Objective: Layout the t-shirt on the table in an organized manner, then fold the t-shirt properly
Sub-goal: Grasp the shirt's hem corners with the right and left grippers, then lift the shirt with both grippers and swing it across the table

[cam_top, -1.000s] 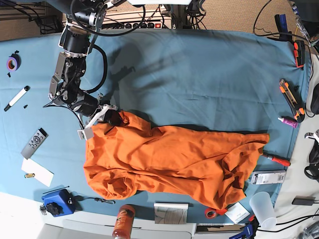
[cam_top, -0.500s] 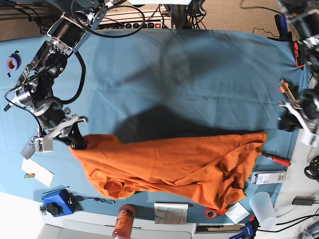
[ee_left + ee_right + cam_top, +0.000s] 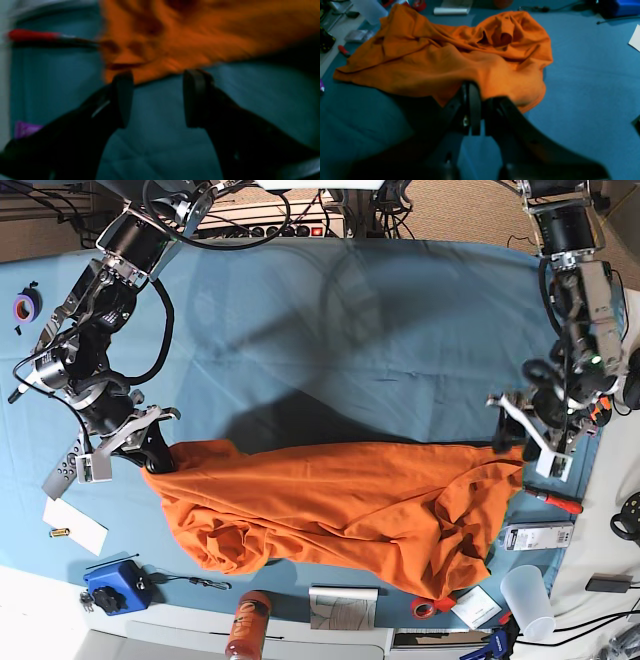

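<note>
Black jaws of the right gripper [image 3: 477,117] are pinched together on an edge of the t-shirt [image 3: 340,505], holding that end of the cloth just beside the remote [image 3: 63,470]. Across the table [image 3: 380,320], the left gripper [image 3: 156,100] hangs with its jaws apart and nothing between them, the shirt's far hem lying just ahead of its fingertips [image 3: 125,97] and not touched.

From that clamped corner the orange cloth runs in a long crumpled band across the near half of the blue table, bunched and wrinkled at both ends, sleeves not sorted out. To my eye this is the laying-out step, with folding not begun. Next, I'd say, the open gripper needs to drop onto the hem in front of it and close, so the two arms can pull the shirt taut and flat.

Clutter crowds the edges: a red-handled screwdriver [image 3: 555,500] lies at the shirt's corner close to that hem, a plastic cup [image 3: 527,598] and an orange tape roll [image 3: 428,608] sit by the near edge, and a blue box [image 3: 115,585] by the other end.
</note>
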{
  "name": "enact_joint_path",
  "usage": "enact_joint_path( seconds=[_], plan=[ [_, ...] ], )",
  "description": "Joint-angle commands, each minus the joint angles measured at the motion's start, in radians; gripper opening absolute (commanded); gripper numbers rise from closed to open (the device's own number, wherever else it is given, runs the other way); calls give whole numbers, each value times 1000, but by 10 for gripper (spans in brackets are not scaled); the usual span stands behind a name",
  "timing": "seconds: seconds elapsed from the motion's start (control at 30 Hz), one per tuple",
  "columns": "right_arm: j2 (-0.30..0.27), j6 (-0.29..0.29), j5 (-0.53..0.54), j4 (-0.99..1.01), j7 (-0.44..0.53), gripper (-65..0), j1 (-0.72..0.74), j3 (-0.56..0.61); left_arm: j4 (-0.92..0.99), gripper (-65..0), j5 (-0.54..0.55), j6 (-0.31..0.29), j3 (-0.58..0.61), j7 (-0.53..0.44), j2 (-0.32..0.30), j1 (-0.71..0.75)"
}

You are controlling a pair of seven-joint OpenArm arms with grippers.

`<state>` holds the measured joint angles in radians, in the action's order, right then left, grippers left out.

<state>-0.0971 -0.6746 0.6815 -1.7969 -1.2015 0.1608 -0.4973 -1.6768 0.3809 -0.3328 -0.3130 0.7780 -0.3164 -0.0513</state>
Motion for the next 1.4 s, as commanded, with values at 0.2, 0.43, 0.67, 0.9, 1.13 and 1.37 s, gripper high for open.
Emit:
enact_joint_path(
  seconds=[0.2,0.43,0.67,0.9,1.13,1.37],
  plan=[
    [-11,-2,-5,-14,23,-650,19,-1,118,-327,0,122,22,42,-16,-151],
    [-11,-2,-5,-14,15,-650,19,-1,398,-328,101,123,6,114,-18,-278],
    [-11,-2,-5,-14,-22,-650,19,-1,447,-328,130,69,-116,120,-16,-287],
    [-11,-2,3,-14,-23,-650,19,-1,469,-367,233,14,-128,137,-11,-287],
    [-11,-2,4,-14,-26,-650,19,-1,469,-456,233,13,-128,132,-8,-286],
    [-11,-2,27,-14,-26,-650,19,-1,469,-535,232,-35,-128,132,32,-285]
  ],
)
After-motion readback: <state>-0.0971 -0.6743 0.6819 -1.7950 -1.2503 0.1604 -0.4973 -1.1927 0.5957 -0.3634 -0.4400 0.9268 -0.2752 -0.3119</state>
